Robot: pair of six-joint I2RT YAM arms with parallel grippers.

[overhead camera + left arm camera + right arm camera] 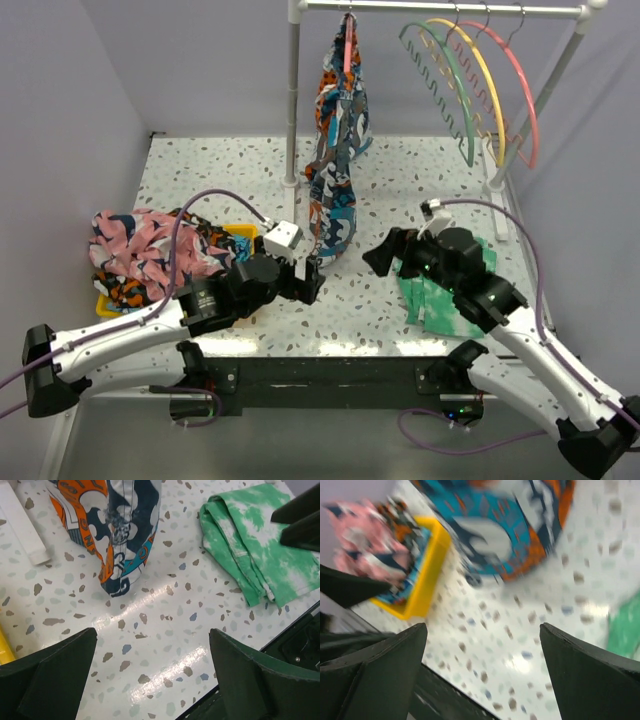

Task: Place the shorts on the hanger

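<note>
The shorts [338, 150], in an orange, teal, navy and white print, hang from a coral-pink hanger [348, 45] seen edge-on on the rack rail. Their lower end rests on the table. My left gripper [310, 280] is open and empty, well above the table just in front of that end. In the left wrist view the shorts' end [120, 535] lies beyond the open gripper [152, 635]. My right gripper [385, 252] is open and empty, to the right of the shorts. Its view is blurred and shows the shorts [510, 530] beyond the gripper [482, 630].
Green [440, 90], yellow [482, 80] and pink [522, 95] arched hangers hang at the rail's right. A green tie-dye cloth [440, 295] lies under the right arm. A pink-and-navy garment [140, 250] sits on a yellow bin [240, 232] at left. The rack post [292, 100] stands to the left of the shorts.
</note>
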